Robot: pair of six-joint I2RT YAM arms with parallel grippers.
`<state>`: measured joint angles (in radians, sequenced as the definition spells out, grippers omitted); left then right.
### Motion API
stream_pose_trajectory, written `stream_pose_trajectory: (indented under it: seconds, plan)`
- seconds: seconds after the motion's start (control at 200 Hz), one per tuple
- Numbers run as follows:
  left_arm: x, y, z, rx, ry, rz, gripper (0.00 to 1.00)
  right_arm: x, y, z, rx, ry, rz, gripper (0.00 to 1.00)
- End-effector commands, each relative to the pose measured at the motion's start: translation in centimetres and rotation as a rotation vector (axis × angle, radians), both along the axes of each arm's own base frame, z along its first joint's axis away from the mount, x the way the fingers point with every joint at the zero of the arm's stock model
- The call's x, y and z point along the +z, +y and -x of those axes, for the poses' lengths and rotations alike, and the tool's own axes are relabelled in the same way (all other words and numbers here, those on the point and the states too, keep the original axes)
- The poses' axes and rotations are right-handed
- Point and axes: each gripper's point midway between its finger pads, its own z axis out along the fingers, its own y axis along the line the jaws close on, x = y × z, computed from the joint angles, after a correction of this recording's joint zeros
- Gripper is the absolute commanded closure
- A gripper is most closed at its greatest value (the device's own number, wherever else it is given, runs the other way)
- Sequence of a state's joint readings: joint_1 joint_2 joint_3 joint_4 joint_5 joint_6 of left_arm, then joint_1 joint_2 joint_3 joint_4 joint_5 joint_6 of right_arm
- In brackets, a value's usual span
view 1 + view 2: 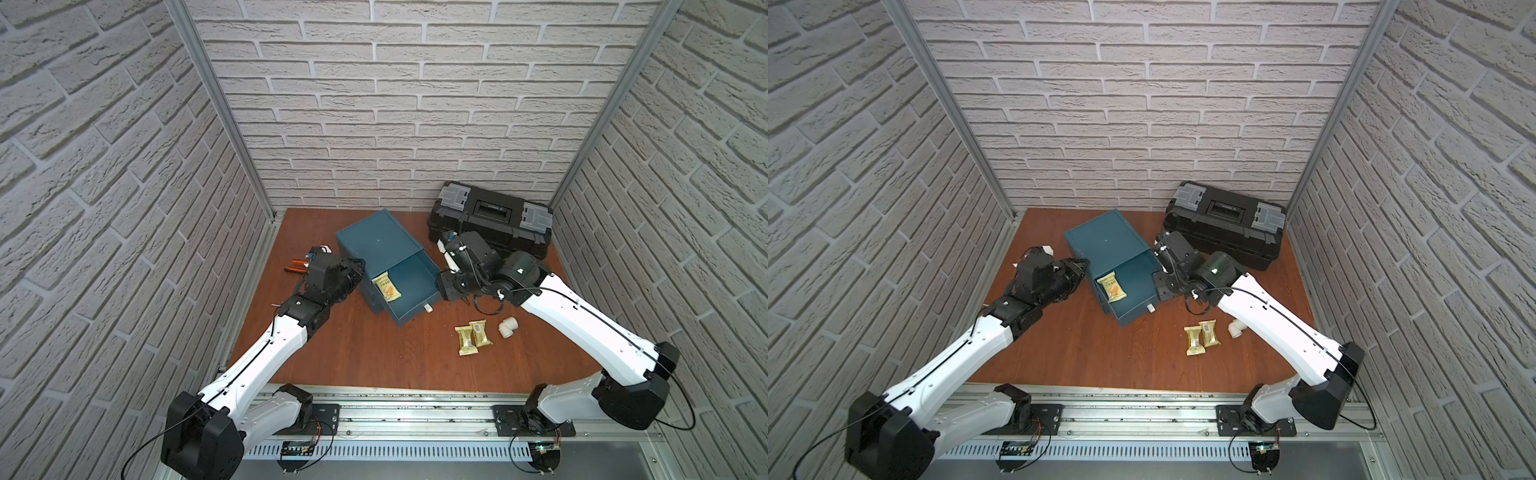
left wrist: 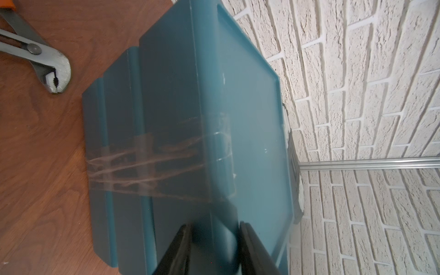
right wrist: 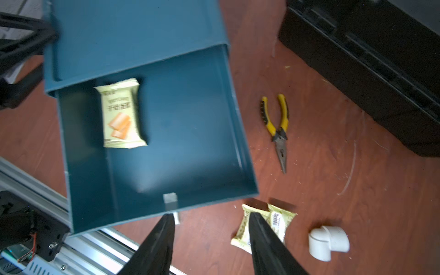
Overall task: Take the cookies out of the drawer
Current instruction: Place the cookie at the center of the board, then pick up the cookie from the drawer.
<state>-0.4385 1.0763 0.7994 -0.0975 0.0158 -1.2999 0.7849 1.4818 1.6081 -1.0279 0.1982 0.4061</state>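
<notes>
A blue cabinet [image 1: 376, 241] stands mid-table with its drawer [image 1: 411, 309] pulled out. One pale gold cookie packet [image 1: 387, 289] [image 3: 121, 114] lies at the drawer's back left. Two more pale gold packets [image 1: 465, 340] [image 1: 481, 332] lie side by side on the table, right of the drawer front. My left gripper [image 1: 358, 266] [image 2: 215, 240] is part open astride the cabinet's upper left edge. My right gripper [image 1: 446, 289] [image 3: 212, 215] hangs open and empty beside the drawer's right front corner, above the table. In the right wrist view one finger [image 3: 264, 240] partly covers the two table packets [image 3: 282, 221].
A black toolbox [image 1: 490, 220] sits at the back right, behind my right arm. A white pipe elbow [image 1: 508, 327] lies next to the table packets. Yellow-handled pliers [image 3: 277, 123] lie between drawer and toolbox. Orange-handled pliers [image 1: 296, 266] lie left of the cabinet.
</notes>
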Motion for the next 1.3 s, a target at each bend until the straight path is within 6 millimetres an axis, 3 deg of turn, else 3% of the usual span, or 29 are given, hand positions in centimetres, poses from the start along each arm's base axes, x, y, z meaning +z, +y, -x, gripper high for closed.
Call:
stream_pose_trajectory:
  seconds: [0.0,0.12,0.27,0.69,0.875,1.15,1.295]
  plan:
    - [-2.4,0.0,1.2,-0.025,0.082,-0.028,0.64,-0.7,3.8,-0.7,0.068,0.009,-0.01,0.43]
    - [-2.4,0.1,1.3,-0.023,0.083,-0.03,0.64,-2.0,7.1,-1.7,0.113,0.034,0.001,0.41]
    - [-2.5,0.1,1.4,-0.024,0.087,-0.031,0.64,-3.6,9.7,-2.5,0.146,0.046,-0.001,0.41]
    - [-2.6,0.0,1.3,-0.025,0.089,-0.031,0.64,-7.0,12.3,-3.9,0.17,0.093,0.01,0.41]
    - [-2.6,0.2,1.4,-0.02,0.094,-0.034,0.64,-7.7,11.6,-4.4,0.14,0.088,0.045,0.47]
    - [-2.6,0.2,1.4,-0.022,0.092,-0.034,0.64,-7.4,6.9,-5.2,0.047,0.067,0.117,0.57]
    - [-2.5,0.2,1.4,-0.021,0.09,-0.033,0.64,-5.9,6.6,-5.0,0.075,0.043,0.094,0.56]
